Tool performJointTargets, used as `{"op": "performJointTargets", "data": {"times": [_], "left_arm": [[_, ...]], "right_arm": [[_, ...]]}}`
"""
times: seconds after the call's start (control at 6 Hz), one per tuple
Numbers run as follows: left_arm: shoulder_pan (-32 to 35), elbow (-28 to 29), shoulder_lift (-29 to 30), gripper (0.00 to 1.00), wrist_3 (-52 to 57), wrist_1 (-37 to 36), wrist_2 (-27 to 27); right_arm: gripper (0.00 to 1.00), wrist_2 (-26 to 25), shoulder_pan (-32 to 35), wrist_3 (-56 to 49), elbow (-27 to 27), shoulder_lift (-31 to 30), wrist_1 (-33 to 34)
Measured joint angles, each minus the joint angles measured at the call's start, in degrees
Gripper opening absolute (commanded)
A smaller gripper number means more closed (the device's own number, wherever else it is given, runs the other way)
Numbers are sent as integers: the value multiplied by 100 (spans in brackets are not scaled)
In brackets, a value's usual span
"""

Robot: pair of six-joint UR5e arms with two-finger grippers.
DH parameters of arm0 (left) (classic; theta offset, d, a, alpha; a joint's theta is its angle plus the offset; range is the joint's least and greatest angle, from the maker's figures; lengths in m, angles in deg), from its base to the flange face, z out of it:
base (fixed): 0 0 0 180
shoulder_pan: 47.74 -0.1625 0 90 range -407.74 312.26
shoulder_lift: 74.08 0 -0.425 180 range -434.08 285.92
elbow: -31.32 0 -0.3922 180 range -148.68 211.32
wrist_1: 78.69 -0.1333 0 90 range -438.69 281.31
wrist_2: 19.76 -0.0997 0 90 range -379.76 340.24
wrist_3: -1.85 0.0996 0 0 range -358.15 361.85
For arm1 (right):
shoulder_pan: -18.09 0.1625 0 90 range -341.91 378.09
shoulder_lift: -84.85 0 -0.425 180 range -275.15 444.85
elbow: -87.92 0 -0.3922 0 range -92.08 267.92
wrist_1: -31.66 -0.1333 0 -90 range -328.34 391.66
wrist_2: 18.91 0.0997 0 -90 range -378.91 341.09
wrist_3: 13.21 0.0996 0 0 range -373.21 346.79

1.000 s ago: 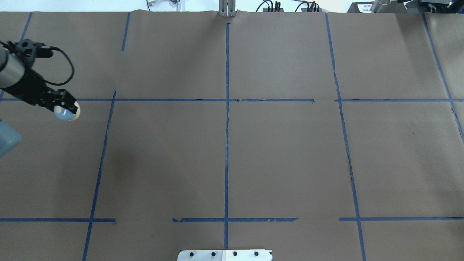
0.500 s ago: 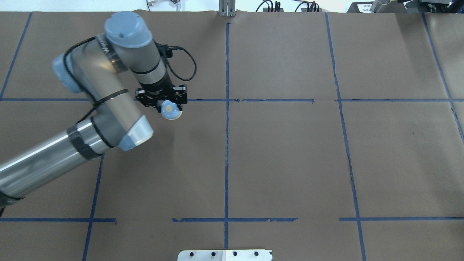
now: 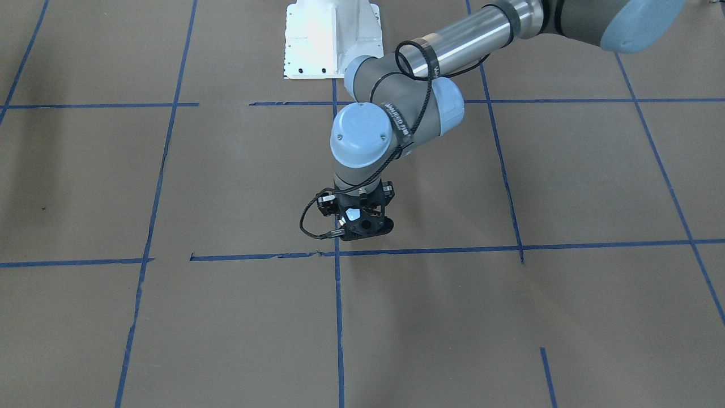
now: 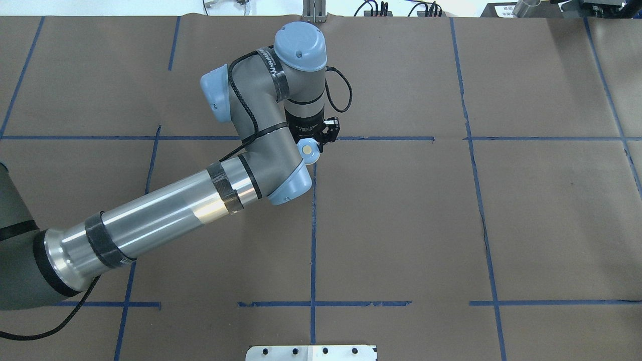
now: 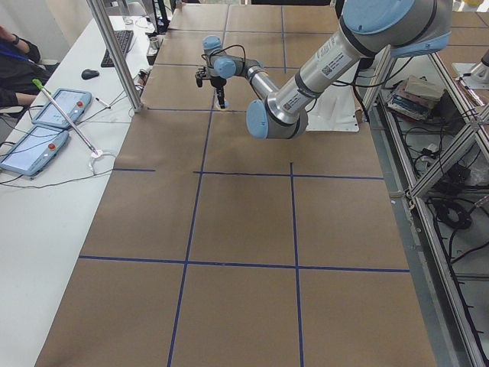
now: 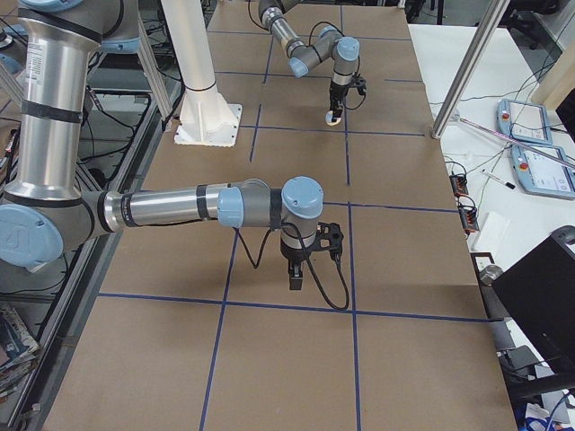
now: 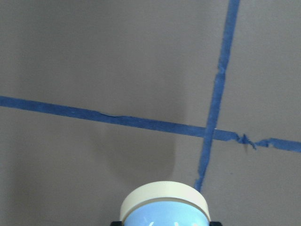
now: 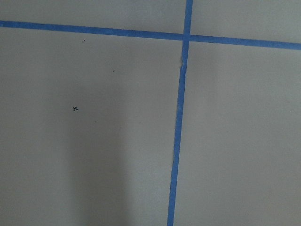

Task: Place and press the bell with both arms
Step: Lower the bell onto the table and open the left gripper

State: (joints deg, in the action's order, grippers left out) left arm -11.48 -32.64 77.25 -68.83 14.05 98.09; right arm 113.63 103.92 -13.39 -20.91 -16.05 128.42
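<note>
My left arm (image 4: 165, 215) reaches in from the left to the table's centre line. Its gripper (image 4: 312, 146) points down and is shut on the bell (image 4: 307, 150), a light-blue dome with a cream button on top. The left wrist view shows the bell (image 7: 164, 209) by a blue tape crossing (image 7: 209, 132). I cannot tell whether it touches the paper. The left gripper also shows in the front view (image 3: 362, 225). My right gripper (image 6: 295, 282) hangs pointing down over the paper, seen only in the exterior right view. I cannot tell whether it is open or shut.
Brown paper with a blue tape grid (image 4: 314, 225) covers the table. The white pedestal (image 3: 328, 39) stands at the robot's side. An operator's tablets (image 5: 57, 107) and a metal post (image 5: 114, 53) are beyond the far edge. A small pen cross (image 8: 75, 109) marks the paper.
My left arm has swung from the table's far left edge rightward to the centre line, carrying the bell in its shut gripper.
</note>
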Motion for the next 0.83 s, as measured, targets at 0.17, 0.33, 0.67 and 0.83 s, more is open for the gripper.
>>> {"op": "performJointTargets", "data": {"times": [0.17,0.33,0.67,0.83], "left_arm": [[-35,86,38,100,14,31,-22],[-41,108,43,100,52,39,-36],[18,5,56,100,81,9,-30],[115,-143,27,100,127,-53,-4]], "right_arm": [[100,0,-3,0,9,0,0],[100,2,-4,0,23,1,0],[100,8,-9,0,37,35,-4],[100,14,-25,3,33,134,-2]]}}
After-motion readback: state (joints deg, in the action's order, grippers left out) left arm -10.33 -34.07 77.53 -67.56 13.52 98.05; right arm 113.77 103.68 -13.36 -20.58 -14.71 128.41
